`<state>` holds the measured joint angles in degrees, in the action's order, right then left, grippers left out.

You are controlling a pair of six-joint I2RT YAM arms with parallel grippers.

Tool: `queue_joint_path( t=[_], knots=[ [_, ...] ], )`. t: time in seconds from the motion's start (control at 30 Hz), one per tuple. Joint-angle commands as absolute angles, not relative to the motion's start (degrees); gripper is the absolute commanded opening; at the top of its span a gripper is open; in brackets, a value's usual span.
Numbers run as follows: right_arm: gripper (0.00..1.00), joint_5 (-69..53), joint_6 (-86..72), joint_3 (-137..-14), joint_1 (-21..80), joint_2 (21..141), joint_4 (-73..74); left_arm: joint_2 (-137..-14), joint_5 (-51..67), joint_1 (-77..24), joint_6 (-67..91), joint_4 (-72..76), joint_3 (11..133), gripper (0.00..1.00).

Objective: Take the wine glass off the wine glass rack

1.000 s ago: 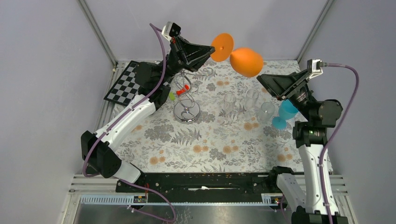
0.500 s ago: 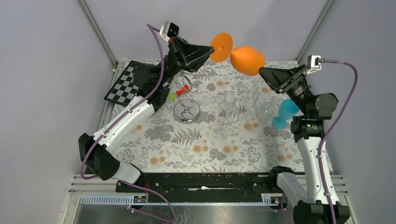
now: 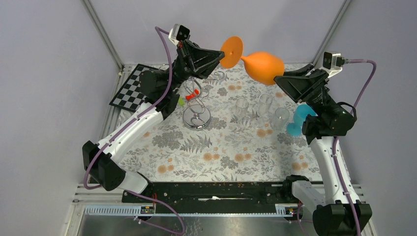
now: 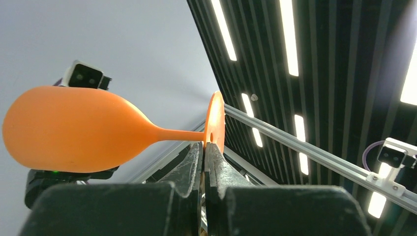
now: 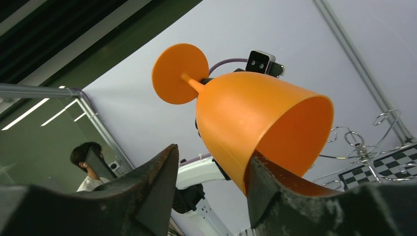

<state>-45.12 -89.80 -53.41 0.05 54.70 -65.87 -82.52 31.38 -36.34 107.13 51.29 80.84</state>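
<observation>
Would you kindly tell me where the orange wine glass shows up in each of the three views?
Top external: orange wine glass, upper centre, aloft above the table's far edge.
Left wrist: the glass fills the left, lying sideways.
Right wrist: the glass sits centre, mouth toward camera.
Shared landmark: its round foot, at the left pincer.

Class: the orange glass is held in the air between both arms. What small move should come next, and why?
Probably close the right gripper on the bowl. The glass is off the rack, held sideways by its foot in the left gripper, while the right jaws stand open, seemingly astride the bowl's wall.
</observation>
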Motion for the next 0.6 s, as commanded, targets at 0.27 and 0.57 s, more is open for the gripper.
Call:
queue_joint_path(
  t=[0.27, 0.57],
  knots=[
    [0.18, -46.28, -92.89, -55.62, 2.36, 54.86, -76.52, -81.18, 28.76, -36.74, 110.67, 59.07, 78.35, 0.0],
    [0.0, -44.76, -92.41, -55.16, 2.37, 54.61, -76.06, -80.28, 27.53, -36.54, 109.46, 57.47, 76.28, 0.48]
  ],
)
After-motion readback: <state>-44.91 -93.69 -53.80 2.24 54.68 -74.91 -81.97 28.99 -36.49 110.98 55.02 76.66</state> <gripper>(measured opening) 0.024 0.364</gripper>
